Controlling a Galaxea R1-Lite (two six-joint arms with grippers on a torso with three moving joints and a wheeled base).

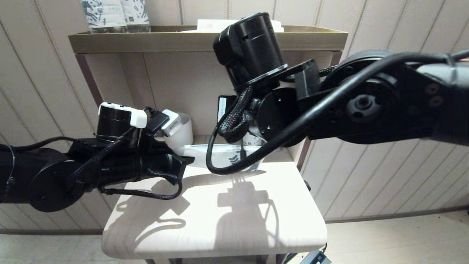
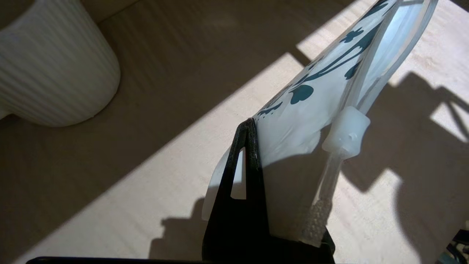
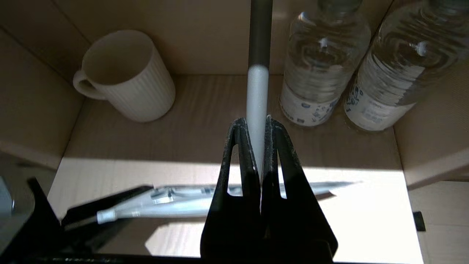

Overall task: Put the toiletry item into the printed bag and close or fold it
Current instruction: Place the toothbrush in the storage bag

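Note:
The printed bag [image 1: 223,156], a white translucent pouch with teal leaf print, lies across the back of the pale tabletop. My left gripper [image 1: 185,159] is shut on its near end. In the left wrist view the bag [image 2: 311,95] runs away from the left gripper [image 2: 251,123], with a white zip slider [image 2: 346,132] beside the pinch. My right gripper [image 3: 257,123] is shut on the toothbrush [image 3: 257,91] above the bag [image 3: 190,198]. The pale shaft points toward the shelf's back and its far part is in shadow. The bristle head is not visible. In the head view the right gripper is hidden behind its wrist.
A cream ribbed mug [image 3: 126,77] stands at the niche's back left, close to my left wrist [image 1: 121,121]. Two water bottles [image 3: 322,62] [image 3: 392,69] stand at the back right. A brass-edged top tray [image 1: 205,40] overhangs the niche. The tabletop [image 1: 220,220] extends toward me.

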